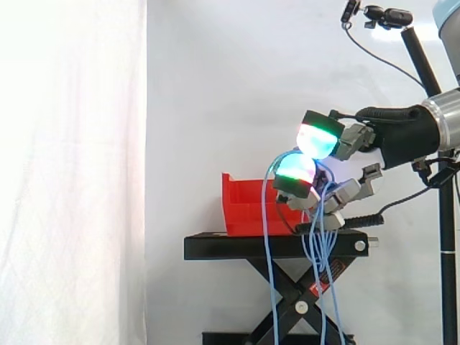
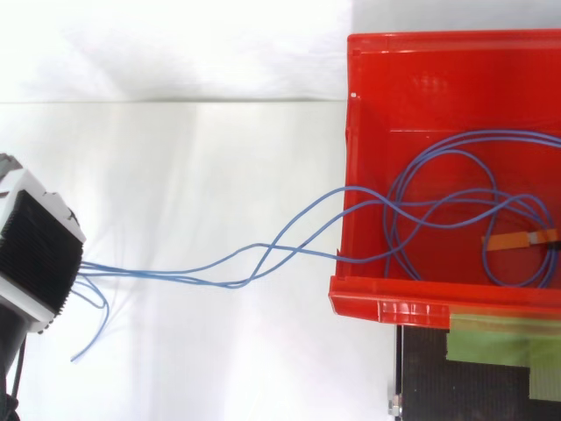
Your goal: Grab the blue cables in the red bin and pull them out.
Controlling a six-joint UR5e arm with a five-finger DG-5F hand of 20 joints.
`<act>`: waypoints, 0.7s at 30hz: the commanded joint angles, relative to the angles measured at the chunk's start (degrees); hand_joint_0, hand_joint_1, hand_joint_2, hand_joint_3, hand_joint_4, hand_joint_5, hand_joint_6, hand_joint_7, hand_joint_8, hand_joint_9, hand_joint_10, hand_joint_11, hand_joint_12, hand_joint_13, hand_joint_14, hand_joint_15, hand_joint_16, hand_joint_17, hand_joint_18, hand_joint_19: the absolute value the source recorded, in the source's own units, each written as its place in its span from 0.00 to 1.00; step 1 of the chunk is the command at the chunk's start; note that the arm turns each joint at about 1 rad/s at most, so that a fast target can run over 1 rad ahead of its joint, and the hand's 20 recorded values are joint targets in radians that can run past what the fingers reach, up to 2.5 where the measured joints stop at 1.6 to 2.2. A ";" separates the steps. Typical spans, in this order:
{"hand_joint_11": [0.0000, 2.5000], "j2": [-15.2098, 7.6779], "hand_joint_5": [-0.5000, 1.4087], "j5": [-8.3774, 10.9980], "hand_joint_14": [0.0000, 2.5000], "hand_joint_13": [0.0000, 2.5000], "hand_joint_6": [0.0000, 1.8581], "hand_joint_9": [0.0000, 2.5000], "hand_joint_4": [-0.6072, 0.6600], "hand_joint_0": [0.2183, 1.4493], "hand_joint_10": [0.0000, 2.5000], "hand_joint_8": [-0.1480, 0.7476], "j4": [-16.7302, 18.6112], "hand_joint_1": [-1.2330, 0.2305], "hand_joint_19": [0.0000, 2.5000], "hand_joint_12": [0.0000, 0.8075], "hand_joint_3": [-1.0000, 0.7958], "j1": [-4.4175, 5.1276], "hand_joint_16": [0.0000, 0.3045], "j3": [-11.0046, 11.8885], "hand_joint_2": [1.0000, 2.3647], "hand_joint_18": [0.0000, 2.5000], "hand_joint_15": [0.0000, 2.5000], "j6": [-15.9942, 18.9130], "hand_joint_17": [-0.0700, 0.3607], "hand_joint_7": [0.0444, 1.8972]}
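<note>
Progress partial: my fingers (image 1: 318, 138) curl round the blue cables (image 2: 272, 248), strands trailing over the red bin (image 2: 386, 309) rim. Loops lie inside.

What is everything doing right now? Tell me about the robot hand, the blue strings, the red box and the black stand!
hand: shut on the blue cables, raised beside the bin.
blue cables: partly out; loops lie in the bin, strands cross its wall to the hand, ends dangle.
red bin: upright on the stand, open on top.
black stand: raised, level, carrying the bin.
</note>
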 commanded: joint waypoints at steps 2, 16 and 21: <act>0.46 -0.10 0.55 0.13 0.12 0.53 0.77 0.39 0.51 0.59 0.01 0.44 0.34 0.22 0.41 0.35 0.00 0.12 0.14 0.00 0.00 0.38 0.68 -0.51 0.39 0.22; 0.46 -0.10 0.54 0.04 0.11 0.54 0.79 0.39 0.51 0.61 0.01 0.43 10.71 0.22 0.41 0.35 0.00 0.21 0.14 -7.29 0.00 0.38 0.68 1.24 0.39 0.21; 0.46 -0.10 0.54 0.04 0.11 0.54 0.79 0.39 0.50 0.61 0.01 0.44 10.89 0.22 0.41 0.35 0.00 0.30 0.14 -7.38 0.00 0.38 0.67 1.24 0.39 0.21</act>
